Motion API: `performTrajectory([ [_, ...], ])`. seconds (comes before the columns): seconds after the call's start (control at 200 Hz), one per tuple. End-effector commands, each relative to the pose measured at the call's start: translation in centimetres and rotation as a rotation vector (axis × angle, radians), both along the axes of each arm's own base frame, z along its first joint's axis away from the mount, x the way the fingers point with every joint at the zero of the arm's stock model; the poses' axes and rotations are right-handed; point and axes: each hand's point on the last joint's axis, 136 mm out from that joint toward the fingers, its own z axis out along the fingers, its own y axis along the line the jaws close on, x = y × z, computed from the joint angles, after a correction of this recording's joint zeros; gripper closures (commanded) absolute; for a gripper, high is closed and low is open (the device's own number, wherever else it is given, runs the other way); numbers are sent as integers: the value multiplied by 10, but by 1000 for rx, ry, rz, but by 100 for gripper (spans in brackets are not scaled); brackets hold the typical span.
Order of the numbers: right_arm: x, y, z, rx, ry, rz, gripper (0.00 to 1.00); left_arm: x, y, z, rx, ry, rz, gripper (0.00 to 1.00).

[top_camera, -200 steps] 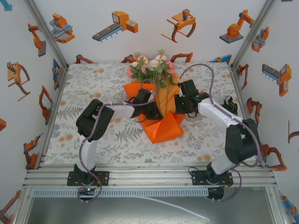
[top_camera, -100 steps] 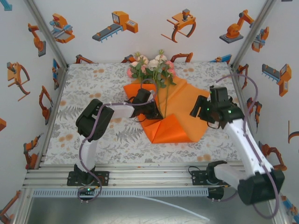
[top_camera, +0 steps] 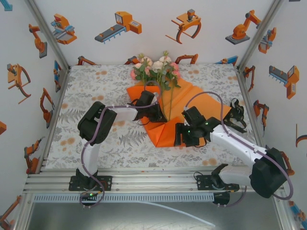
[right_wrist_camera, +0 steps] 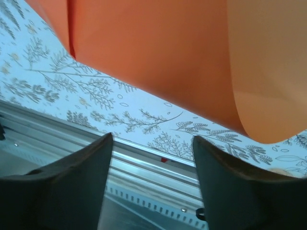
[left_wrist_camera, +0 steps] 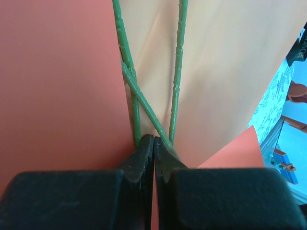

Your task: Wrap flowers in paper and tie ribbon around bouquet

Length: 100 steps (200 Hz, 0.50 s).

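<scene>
1. The flowers point(top_camera: 156, 67), a bunch of small pink, white and cream roses on long thin green stems point(left_wrist_camera: 177, 72), lay along the middle of the large bright orange sheet of paper point(top_camera: 192, 98). Their long axis ran from the sheet's near corner to its far edge, with the blooms pointing away from the arms and overhanging the far edge.
2. The left gripper point(left_wrist_camera: 153, 143) was pinched nearly shut on the stem ends where they crossed at the paper's centre fold. This probably anchored the bunch so it would not slide during wrapping.
3. The right gripper point(right_wrist_camera: 151, 158) hung just off the paper's near right edge with its fingers spread wide and nothing between them. It appeared to be lined up to take that loose, curling flap and fold it over the stems.
4. The paper was only partly folded, so the cone was not yet formed.
</scene>
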Motion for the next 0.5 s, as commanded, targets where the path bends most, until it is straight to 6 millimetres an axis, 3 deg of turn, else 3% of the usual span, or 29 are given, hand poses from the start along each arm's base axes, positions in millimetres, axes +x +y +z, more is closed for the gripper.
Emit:
performTrajectory([
  [0.0, 6, -14, 29, -18, -155, -5, 26, 1, 6, -3, 31, -9, -6, 90],
  [0.055, 10, -25, 37, -51, -217, -22, 17, 1, 7, -2, 28, -12, -4, 90],
  [0.13, 19, -56, 40, -166, -268, -122, 10, 1, 8, -2, 29, -13, 1, 90],
  [0.225, 34, -51, 37, -124, -271, -105, 10, 0, 9, -1, 32, -17, 2, 90],
  [0.285, 43, -34, 34, -34, -263, -55, 16, 0, 9, -1, 30, -18, -1, 90],
  [0.345, 51, -15, 33, 48, -270, -4, 29, 0, 10, 0, 32, -18, -3, 90],
  [0.41, 60, -3, 31, 89, -279, 25, 46, -1, 10, 2, 32, -23, -5, 90],
  [0.496, 71, 6, 24, 101, -269, 52, 57, -2, 11, 4, 34, -27, -6, 90],
])
